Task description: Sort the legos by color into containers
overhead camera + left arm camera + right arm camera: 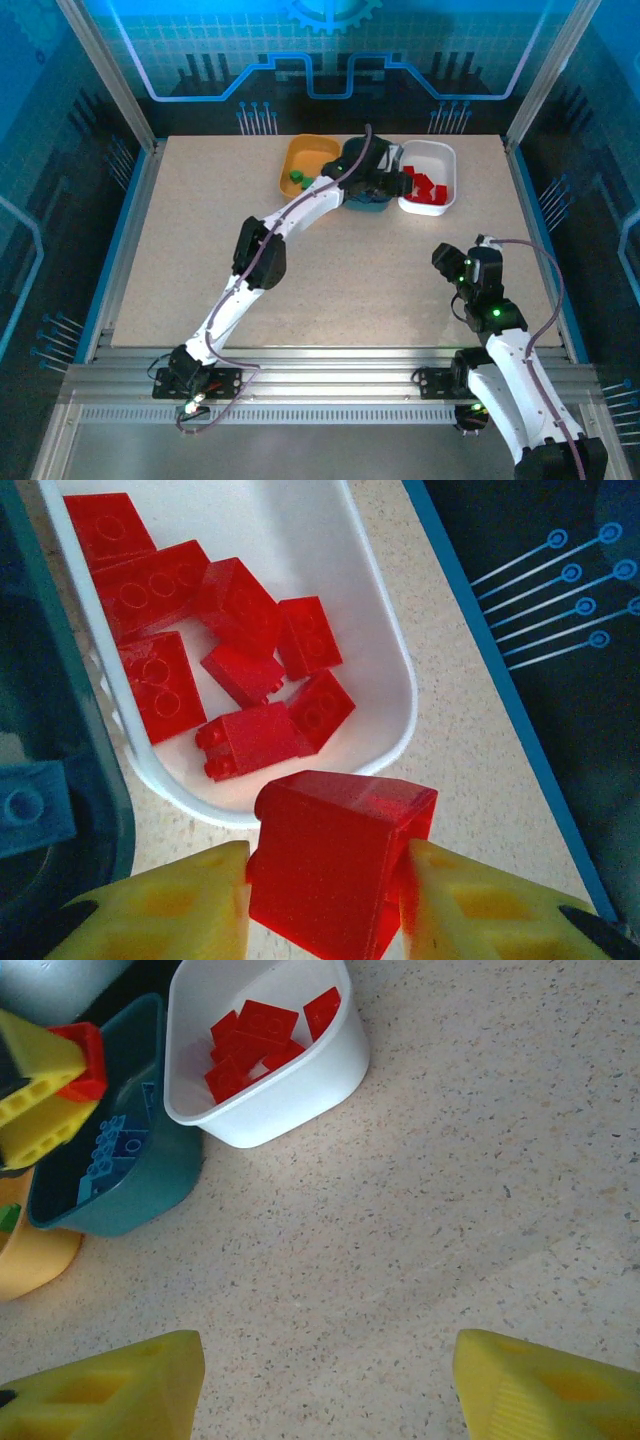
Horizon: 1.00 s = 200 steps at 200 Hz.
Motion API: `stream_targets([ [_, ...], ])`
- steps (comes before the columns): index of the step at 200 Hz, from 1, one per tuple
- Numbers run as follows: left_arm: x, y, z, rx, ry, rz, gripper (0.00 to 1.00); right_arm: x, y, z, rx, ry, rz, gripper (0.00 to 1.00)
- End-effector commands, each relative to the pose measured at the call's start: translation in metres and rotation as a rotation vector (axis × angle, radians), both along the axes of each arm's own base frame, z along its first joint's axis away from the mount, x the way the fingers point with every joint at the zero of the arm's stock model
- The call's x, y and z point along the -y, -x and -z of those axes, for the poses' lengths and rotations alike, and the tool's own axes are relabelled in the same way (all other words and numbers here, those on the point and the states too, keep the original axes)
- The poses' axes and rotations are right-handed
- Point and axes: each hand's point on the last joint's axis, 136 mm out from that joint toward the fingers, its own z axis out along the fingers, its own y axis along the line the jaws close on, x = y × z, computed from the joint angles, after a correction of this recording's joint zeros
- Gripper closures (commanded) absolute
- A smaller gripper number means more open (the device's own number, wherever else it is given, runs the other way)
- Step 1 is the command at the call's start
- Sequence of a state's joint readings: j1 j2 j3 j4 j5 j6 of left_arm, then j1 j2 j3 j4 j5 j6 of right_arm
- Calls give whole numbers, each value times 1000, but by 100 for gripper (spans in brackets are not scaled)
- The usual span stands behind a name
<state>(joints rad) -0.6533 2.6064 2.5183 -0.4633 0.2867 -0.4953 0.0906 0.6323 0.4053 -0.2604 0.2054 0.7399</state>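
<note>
Just by the white bin's (400, 680) rim, the left end effector (325, 880) grips 1 red brick (340, 865); other red bricks (160, 580) lie inside. Well apart from that bin, the right end effector (328, 1360) gapes over bare worktop (450, 1160).

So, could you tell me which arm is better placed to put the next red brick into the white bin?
Left. The left gripper grips a red brick close to the rim of the white bin; the right gripper hangs open over the table, away from it.
</note>
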Motion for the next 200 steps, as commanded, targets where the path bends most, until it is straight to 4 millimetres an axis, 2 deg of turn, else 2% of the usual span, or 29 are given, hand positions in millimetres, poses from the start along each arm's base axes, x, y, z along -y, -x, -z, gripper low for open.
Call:
stream_targets([
  [1,23,-12,1,10,126,-5,59,5,-1,0,15,17,18,32],
  [25,33,-22,2,45,155,-20,59,8,-1,1,9,19,26,32],
  [53,31,-33,-3,94,161,-51,54,9,0,1,12,12,28,32],
  [59,30,-34,-3,94,163,-57,50,9,0,0,14,11,30,32],
  [67,29,-35,-1,88,163,-64,39,9,0,0,13,8,28,31],
  [80,28,-37,-1,88,162,-71,34,9,0,-1,16,4,25,31],
  [89,28,-36,-2,82,165,-69,20,8,0,-2,17,0,21,31],
  [106,28,-33,-12,86,178,-56,8,6,0,-5,26,-3,11,31],
  [111,29,-32,-19,90,189,-47,1,7,0,-6,29,-3,12,31],
  [127,30,-26,-47,125,215,-20,1,7,0,-6,34,-3,12,31],
  [157,13,0,-129,246,211,41,1,2,-4,-7,34,2,-21,31],
  [171,-7,20,-162,313,169,52,1,-2,-6,-12,46,3,-51,29],
  [180,-24,33,-174,356,123,46,1,-8,-9,-17,70,0,-81,28],
  [190,-51,52,-192,417,77,20,1,-14,-11,-24,104,1,-114,26],
  [200,-79,71,-200,467,28,-12,1,-20,-13,-32,134,9,-142,25],
])
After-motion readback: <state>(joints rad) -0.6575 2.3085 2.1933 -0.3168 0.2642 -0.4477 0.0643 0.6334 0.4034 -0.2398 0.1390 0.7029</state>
